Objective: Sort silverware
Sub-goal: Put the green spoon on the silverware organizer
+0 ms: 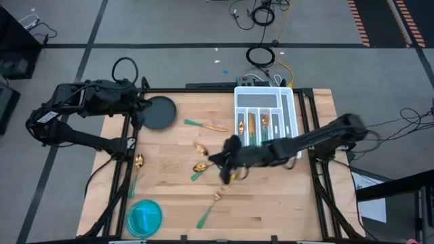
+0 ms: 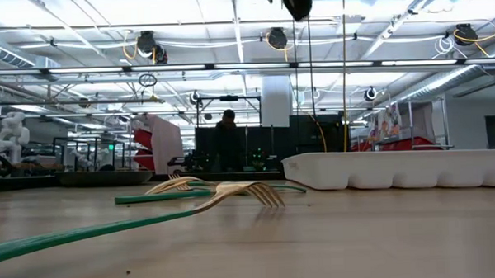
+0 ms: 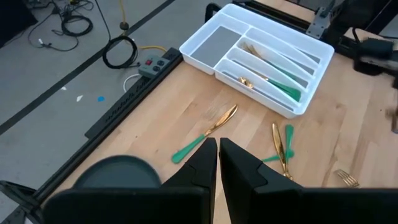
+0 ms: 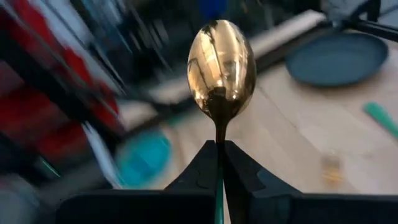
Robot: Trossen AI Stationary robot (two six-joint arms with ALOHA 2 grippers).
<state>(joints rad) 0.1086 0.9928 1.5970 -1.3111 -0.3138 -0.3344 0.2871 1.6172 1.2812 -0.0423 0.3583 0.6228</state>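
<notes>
Gold spoon [image 4: 221, 65] pinched upright in right gripper [image 4: 219, 152], apparently above mid-table.

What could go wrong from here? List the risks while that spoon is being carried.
The right gripper pinches the spoon only by its thin handle, bowl sticking far out; a fast swing could twist or drop it. The white tray has narrow slots already holding pieces, so the spoon may land across a divider. Loose silverware lies beneath the arm and could get knocked.

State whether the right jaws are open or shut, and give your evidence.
Shut on a spoon: in the wrist view the right gripper pinches its thin neck, gold bowl standing above the fingers.
</notes>
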